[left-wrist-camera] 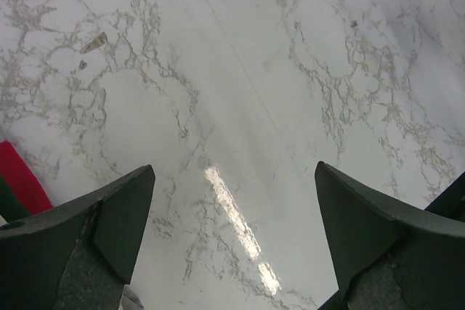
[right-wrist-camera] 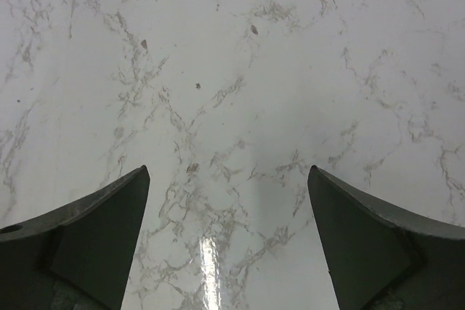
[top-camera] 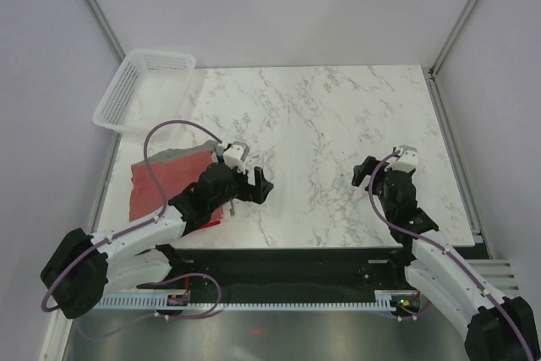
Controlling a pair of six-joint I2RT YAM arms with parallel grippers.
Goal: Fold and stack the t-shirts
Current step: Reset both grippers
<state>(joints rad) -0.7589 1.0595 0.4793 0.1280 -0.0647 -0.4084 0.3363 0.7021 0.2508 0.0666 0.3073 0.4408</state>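
Top view: the folded t-shirts [top-camera: 156, 185] — red, with a grey edge on the far side — lie at the left edge of the counter [top-camera: 338, 116], partly under the left arm [top-camera: 144, 230]. A white mesh basket [top-camera: 145, 89] sits at the far-left corner.

Left wrist view: the left jaws are spread wide and hold nothing. A red corner of cloth shows at the frame's left edge.

Right wrist view: the right jaws are also wide apart and empty — only marble lies between them.

The right end effector [right-wrist-camera: 227, 172] hangs over the white, grey-veined marble worktop [right-wrist-camera: 232, 49]. Its two dark fingers [right-wrist-camera: 94, 237] are spread wide apart, and the marble between them carries a bright streak of glare [right-wrist-camera: 211, 266].
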